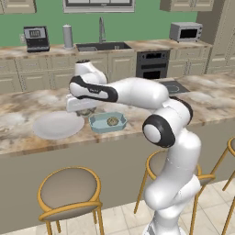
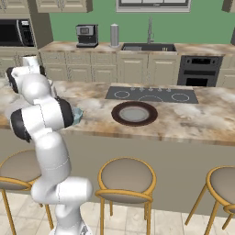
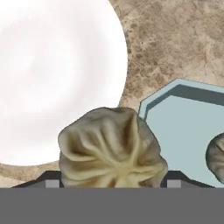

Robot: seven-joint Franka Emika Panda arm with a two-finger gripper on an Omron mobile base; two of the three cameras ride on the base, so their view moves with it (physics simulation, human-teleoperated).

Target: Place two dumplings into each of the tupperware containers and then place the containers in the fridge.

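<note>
A lumpy tan dumpling [image 3: 111, 148] sits between my fingertips, and my gripper [image 3: 113, 181] is shut on it. It hangs over the counter in the gap between the round white plate [image 3: 52, 78] and the pale blue tupperware container [image 3: 188, 127]. A second dumpling [image 3: 216, 157] lies inside that container. From the left base view, my gripper [image 1: 85, 110] hovers at the right edge of the white plate [image 1: 57, 125], just left of the blue container [image 1: 96, 125], which holds one dumpling [image 1: 112, 121]. The fridge is out of view.
A dark brown plate [image 2: 134, 113] sits on the marble counter near the cooktop [image 2: 151, 95]. Round stools [image 1: 69, 190] line the counter's near side. The back wall holds a sink [image 1: 102, 46], an oven [image 1: 153, 64] and a coffee machine [image 1: 36, 38].
</note>
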